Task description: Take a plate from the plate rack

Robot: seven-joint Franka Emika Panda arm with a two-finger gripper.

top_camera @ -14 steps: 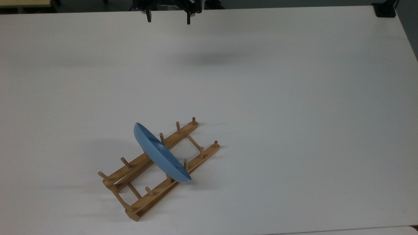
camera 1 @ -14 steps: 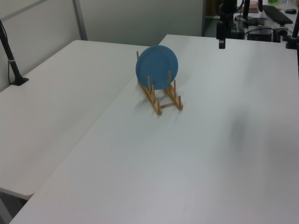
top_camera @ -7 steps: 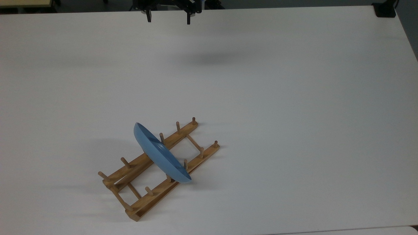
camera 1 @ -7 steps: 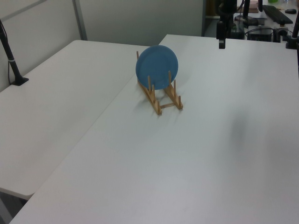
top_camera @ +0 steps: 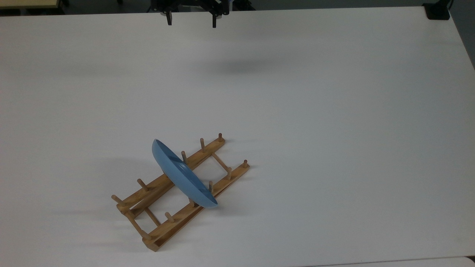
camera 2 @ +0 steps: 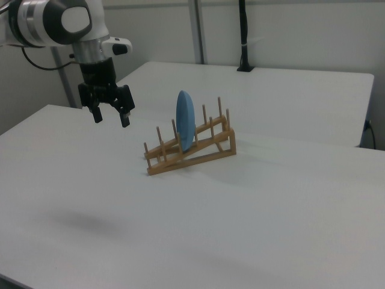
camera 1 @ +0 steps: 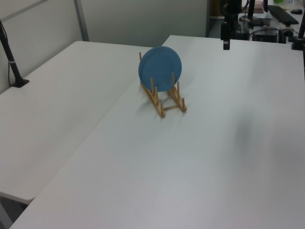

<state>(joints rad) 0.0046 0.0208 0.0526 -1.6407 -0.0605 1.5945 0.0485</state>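
1. Nothing has moved since the earlier frames: we see the gripper, the plate and the plate rack exactly where they were.
2. We find the plate standing on edge in the plate rack, near the rack's middle, wedged between its upright pegs and leaning a little against them.
3. We see the jaws spread wide and holding nothing, hanging above the bench well apart from the rack, toward the far edge in the top view.
4. We judge the task barely begun: no approach to the rack is made, no contact with the plate.
5. What is left, as we read it: travel to the rack, line up over the plate's upper rim, close on it, and lift it clear of the pegs.
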